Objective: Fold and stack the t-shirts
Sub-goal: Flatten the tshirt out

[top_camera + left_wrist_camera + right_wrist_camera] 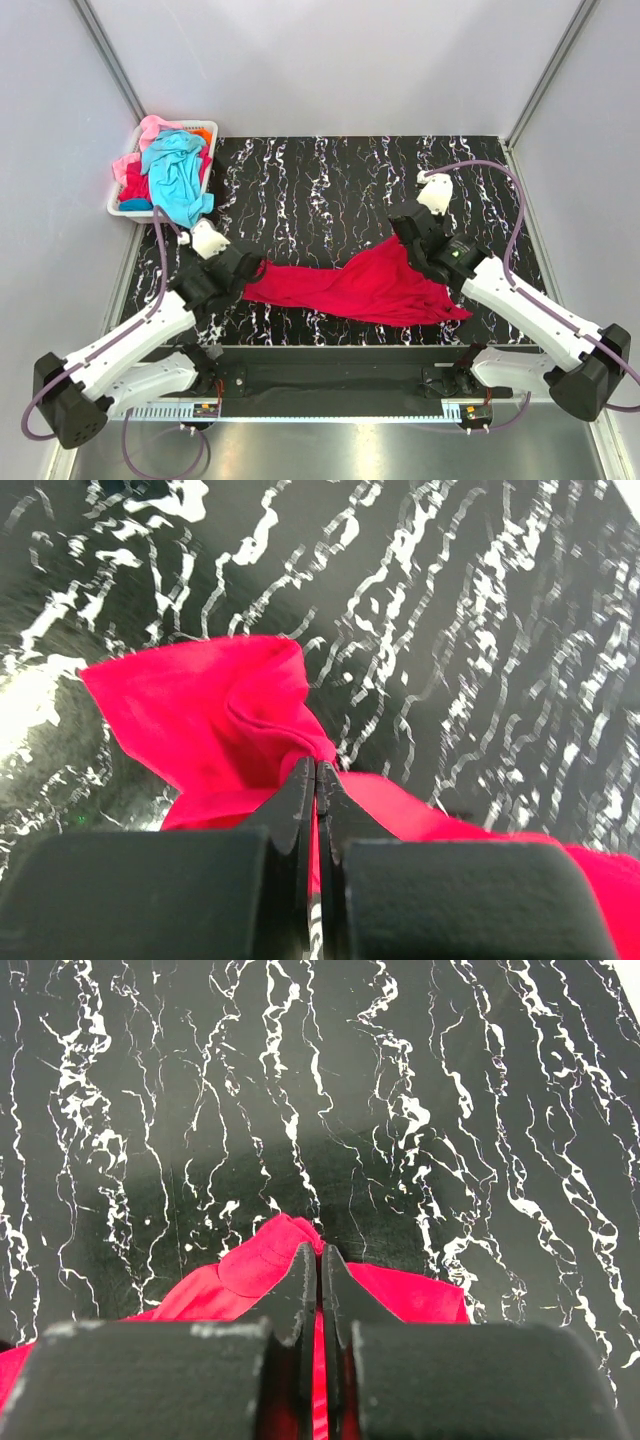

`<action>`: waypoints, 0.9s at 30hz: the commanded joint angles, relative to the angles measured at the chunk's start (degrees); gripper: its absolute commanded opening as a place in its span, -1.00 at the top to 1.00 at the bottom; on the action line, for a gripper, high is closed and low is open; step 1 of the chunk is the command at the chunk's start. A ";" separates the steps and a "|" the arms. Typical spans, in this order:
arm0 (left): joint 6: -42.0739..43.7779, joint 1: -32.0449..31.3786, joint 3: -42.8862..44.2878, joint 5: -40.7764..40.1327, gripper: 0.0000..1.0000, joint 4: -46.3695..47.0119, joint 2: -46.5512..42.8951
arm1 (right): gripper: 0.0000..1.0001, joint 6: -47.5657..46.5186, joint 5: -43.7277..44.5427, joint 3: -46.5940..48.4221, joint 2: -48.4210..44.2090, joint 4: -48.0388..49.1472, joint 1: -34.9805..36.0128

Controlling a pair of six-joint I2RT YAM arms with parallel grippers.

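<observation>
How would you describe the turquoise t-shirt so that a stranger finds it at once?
At the far left corner of the black marbled table, a white basket stands. The turquoise t-shirt lies on top and hangs over the near rim; it alone is turquoise, beside pink cloth and orange cloth.

Crumpled red shirt, pulled out long.
It spans the bench's near half; a turquoise shirt tops the far-left heap.

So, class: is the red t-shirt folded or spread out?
Spread, not folded: the red t-shirt is stretched, rumpled, in a single length between the left gripper and the right gripper, each shut on one end.
</observation>
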 commanded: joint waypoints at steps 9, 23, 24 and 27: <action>-7.42 0.44 1.08 -7.67 -0.19 -2.61 4.66 | 1.00 1.66 2.32 1.50 0.89 2.26 0.02; -15.24 0.53 -7.53 0.67 0.36 -10.71 0.18 | 1.00 2.81 -0.32 0.54 1.41 2.43 0.02; -15.16 0.62 -8.32 2.51 0.46 -9.75 0.00 | 1.00 2.98 -0.41 0.45 1.41 2.52 0.02; -14.20 1.49 -10.70 6.20 0.53 -5.79 -1.23 | 1.00 2.98 -0.85 0.27 1.50 2.61 0.02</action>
